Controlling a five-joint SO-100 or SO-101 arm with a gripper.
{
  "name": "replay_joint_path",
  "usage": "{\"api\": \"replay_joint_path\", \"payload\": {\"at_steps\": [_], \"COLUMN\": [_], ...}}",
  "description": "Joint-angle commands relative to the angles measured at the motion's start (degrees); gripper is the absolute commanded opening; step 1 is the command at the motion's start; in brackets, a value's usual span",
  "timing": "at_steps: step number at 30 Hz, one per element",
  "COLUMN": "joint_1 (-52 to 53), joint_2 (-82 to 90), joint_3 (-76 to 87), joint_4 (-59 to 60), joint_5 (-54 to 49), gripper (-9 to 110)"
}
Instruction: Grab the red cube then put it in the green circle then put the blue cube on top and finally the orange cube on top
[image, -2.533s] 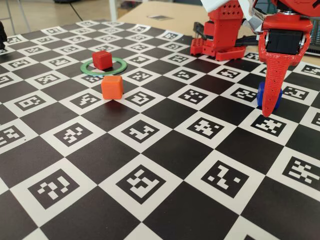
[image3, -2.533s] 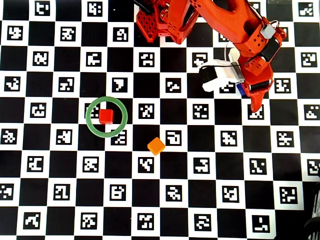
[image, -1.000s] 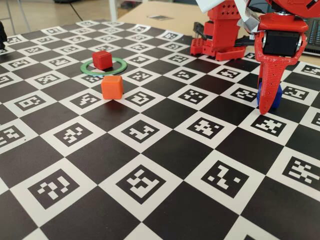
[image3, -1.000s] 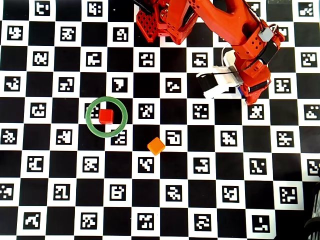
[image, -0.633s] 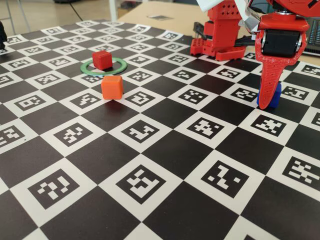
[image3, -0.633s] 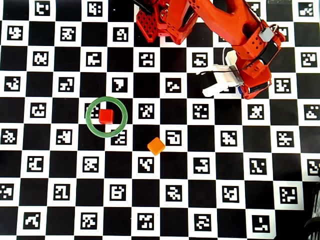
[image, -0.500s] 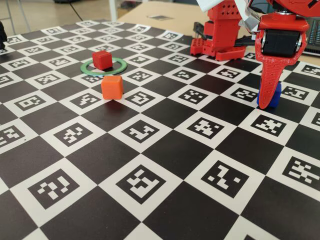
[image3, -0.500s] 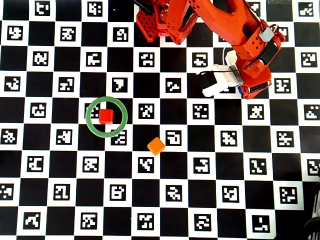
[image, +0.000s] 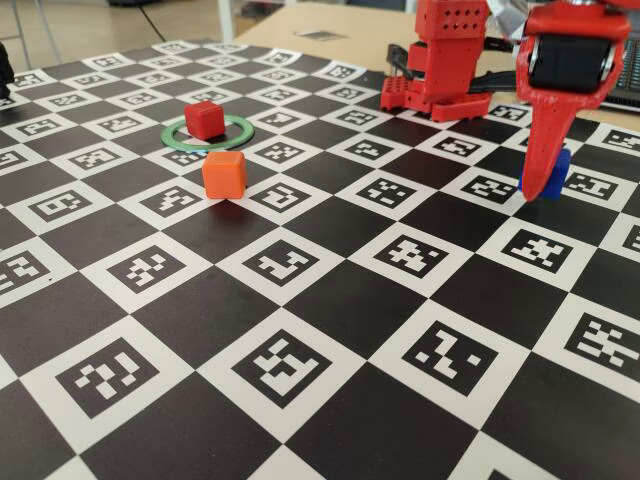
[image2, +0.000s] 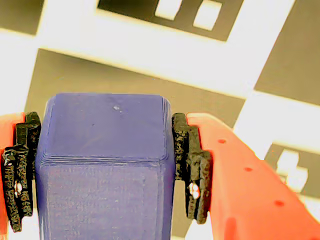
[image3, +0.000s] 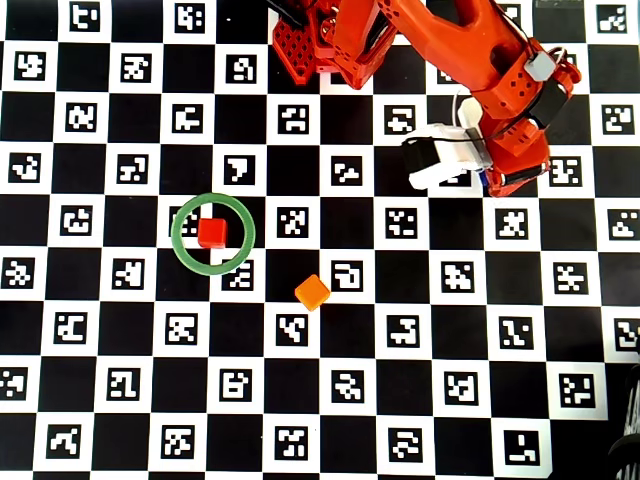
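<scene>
The blue cube (image2: 105, 170) sits squarely between the pincer (image2: 107, 175) fingers (image2: 192, 170), pinched on two opposite faces. It is held level, clear of the desk (image: 330, 290).

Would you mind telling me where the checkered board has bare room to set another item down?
The near half of the board below the orange cube is bare, as is the strip left of the green circle. It is crowded around the red cube and under the gripper holding the blue cube.
</scene>
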Motion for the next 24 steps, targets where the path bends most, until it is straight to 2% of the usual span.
{"api": "replay_joint_path", "payload": {"at_steps": [1, 8, 17, 24], "joint_1": [1.7, 11.3, 33.8, 52.4], "joint_2": [1.8, 1.7, -0.4, 0.8], "joint_3": [-11.1, -25.8, -39.4, -43.7], "joint_4": [8.8, 19.9, 30.8, 34.3], "joint_5": [-2.1, -11.2, -31.3, -40.9], "gripper": [-3, -4, -5, -6]}}
